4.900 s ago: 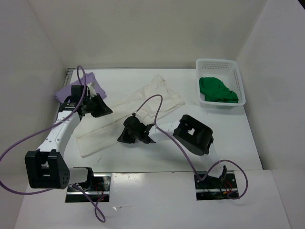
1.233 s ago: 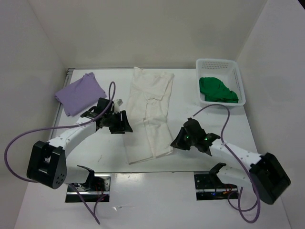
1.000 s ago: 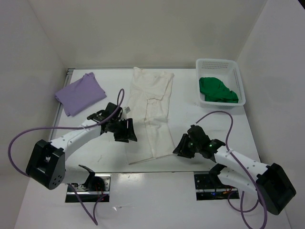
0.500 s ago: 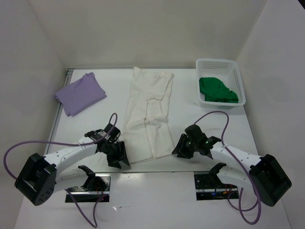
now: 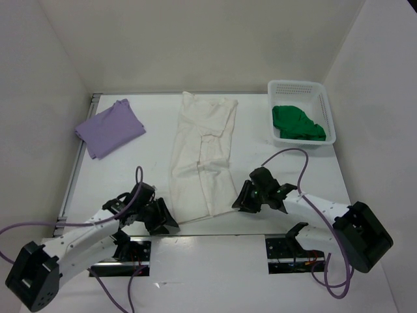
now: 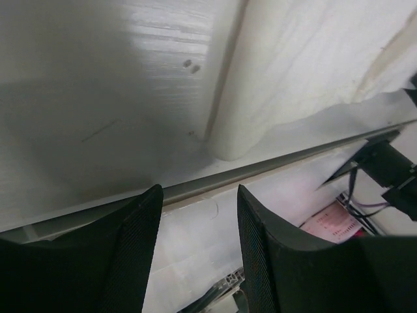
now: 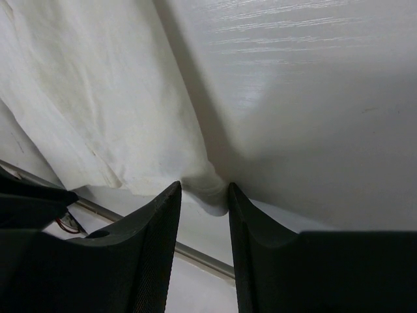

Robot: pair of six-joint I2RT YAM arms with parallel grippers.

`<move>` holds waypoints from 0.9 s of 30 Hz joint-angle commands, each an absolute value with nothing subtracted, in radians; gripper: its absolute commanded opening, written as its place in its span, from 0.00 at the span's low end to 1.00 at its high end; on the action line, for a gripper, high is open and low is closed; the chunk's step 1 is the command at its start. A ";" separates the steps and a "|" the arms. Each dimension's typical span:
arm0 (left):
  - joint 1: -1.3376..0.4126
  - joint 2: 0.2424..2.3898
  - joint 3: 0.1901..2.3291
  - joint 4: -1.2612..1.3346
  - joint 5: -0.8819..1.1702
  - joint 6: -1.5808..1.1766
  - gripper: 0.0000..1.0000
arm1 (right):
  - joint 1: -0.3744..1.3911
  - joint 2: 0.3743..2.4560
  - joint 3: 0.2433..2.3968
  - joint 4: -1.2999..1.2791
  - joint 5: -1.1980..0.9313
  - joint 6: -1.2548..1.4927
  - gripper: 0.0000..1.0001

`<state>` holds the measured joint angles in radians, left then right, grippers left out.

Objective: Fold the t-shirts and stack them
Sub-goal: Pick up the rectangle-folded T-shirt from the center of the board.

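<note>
The white t-shirt (image 5: 202, 156) lies as a long folded strip down the middle of the table, its near end at the front edge. My left gripper (image 5: 166, 223) hovers open at the shirt's near left corner (image 6: 228, 140), over the table's edge, with nothing between its fingers (image 6: 140, 222). My right gripper (image 5: 238, 202) stands open at the near right corner, and its two fingertips flank the bunched corner of white cloth (image 7: 207, 195). The lavender t-shirt (image 5: 109, 127) lies folded at the back left. The green t-shirt (image 5: 296, 124) sits crumpled in the basket.
A white perforated basket (image 5: 324, 107) stands at the back right. A metal rail (image 6: 273, 166) runs along the table's near edge, with the arms' mounts and cables just below it. White walls close in the table on three sides.
The white shirt, earlier diagonal, now lies straight. My left gripper has come down from beside the shirt's middle to its near left corner. My right gripper has edged onto the near right corner.
</note>
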<state>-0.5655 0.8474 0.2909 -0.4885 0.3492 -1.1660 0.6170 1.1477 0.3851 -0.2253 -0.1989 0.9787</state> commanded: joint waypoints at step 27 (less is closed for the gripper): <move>-0.569 1.000 0.310 -0.224 0.248 -1.227 0.34 | 0.607 1.080 0.379 -0.244 -0.166 0.969 0.27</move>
<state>-0.5655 0.9634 0.2855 -0.2676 0.2432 -1.2560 0.6144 1.0592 0.3752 -0.2485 -0.1837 0.9745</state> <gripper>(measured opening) 0.353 0.283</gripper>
